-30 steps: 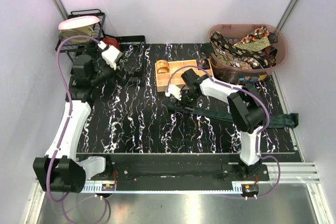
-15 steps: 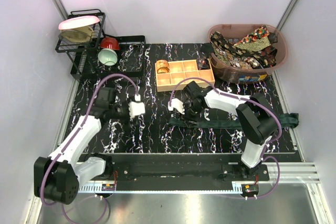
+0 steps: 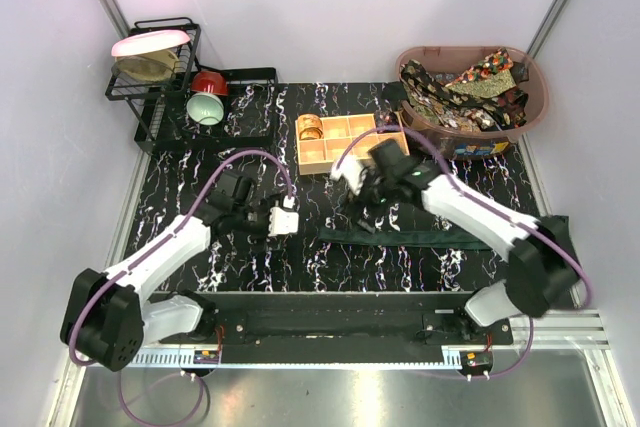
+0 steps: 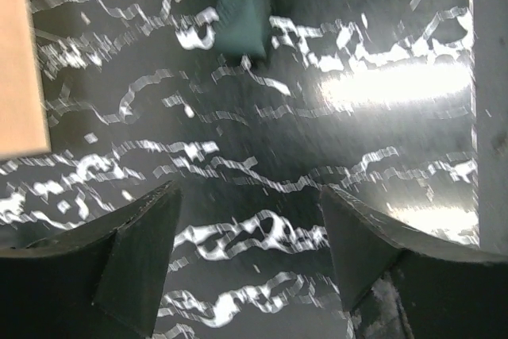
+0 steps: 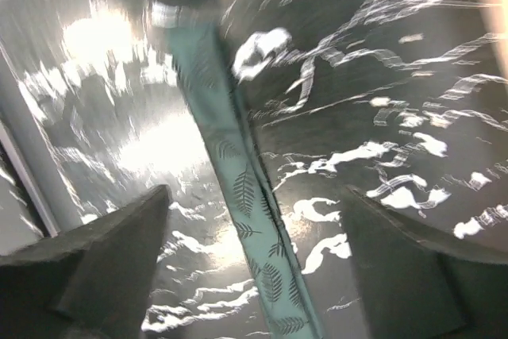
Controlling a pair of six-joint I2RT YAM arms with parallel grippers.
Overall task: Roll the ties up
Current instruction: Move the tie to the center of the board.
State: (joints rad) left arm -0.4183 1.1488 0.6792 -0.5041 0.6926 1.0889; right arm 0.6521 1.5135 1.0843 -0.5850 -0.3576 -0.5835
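A dark green tie (image 3: 450, 237) lies flat across the table, running from the middle to the right edge. In the right wrist view its leaf-patterned strip (image 5: 254, 220) passes under the gap between my fingers. My right gripper (image 3: 362, 209) (image 5: 254, 263) hovers open above the tie's left part, holding nothing. My left gripper (image 3: 300, 225) (image 4: 250, 252) is open low over the table, just left of the tie's end (image 4: 242, 9), apart from it. More patterned ties (image 3: 465, 87) are piled in the brown basket (image 3: 535, 112) at back right.
A tan wooden box (image 3: 350, 139) (image 4: 20, 53) with square compartments stands behind the grippers, with a gold roll (image 3: 310, 127) in its left cell. A black dish rack (image 3: 150, 82) with bowls and a plate is at back left.
My left arm swung from the dish rack down to the table middle, toward the tie's left end. My right gripper opened and rose off the tie, which now lies straighter.
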